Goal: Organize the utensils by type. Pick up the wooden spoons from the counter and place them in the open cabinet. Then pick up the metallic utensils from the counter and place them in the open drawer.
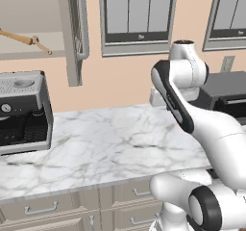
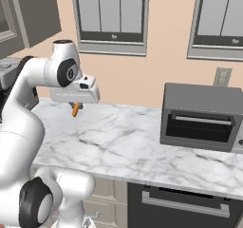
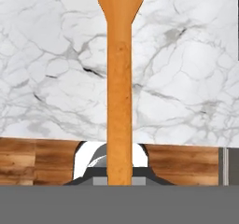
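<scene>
My gripper (image 2: 75, 105) hangs over the left part of the white marble counter (image 2: 142, 151), shut on the orange fork (image 2: 76, 110). In the hand view the fork (image 3: 119, 101) runs straight up the middle, its handle between my fingers, with the counter (image 3: 186, 78) beneath it. Up at the left the cabinet stands open, its door (image 1: 71, 37) swung out. Two wooden spoons lie on its pale shelf, a longer one (image 1: 17, 37) and a smaller one (image 1: 43, 45). The open drawer is out of view.
A coffee machine (image 1: 21, 110) stands on the counter's left end. A dark toaster oven (image 2: 201, 115) sits at the right. Shut drawer fronts (image 1: 43, 207) run under the counter, and an oven front (image 2: 185, 203) is below the right side. Wooden floor (image 3: 37, 160) lies past the counter's edge.
</scene>
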{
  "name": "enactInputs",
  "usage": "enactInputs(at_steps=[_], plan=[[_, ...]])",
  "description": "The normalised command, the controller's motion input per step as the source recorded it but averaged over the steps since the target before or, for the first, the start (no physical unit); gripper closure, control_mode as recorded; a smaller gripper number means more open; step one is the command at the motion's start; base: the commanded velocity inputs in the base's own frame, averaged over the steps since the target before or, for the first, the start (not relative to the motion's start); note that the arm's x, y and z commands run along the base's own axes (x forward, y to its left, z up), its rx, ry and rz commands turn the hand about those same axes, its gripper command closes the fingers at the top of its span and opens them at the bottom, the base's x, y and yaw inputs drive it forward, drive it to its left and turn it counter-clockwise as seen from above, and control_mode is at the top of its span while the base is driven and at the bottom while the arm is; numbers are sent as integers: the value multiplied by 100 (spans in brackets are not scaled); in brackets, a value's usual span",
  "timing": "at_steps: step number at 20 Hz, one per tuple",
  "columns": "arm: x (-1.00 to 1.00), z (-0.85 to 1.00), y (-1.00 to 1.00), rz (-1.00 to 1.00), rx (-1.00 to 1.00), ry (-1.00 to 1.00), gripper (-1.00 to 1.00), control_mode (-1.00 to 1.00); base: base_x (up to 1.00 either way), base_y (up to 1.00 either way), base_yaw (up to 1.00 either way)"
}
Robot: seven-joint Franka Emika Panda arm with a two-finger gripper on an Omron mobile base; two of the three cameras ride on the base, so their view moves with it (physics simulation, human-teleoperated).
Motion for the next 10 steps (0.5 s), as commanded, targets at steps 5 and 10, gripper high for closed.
enactInputs(at_steps=[5, 10], plan=[[-45, 1, 0, 9, 0, -13, 100, -100, 0, 0, 0], [-29, 10, 0, 10, 0, -10, 100, -100, 0, 0, 0]])
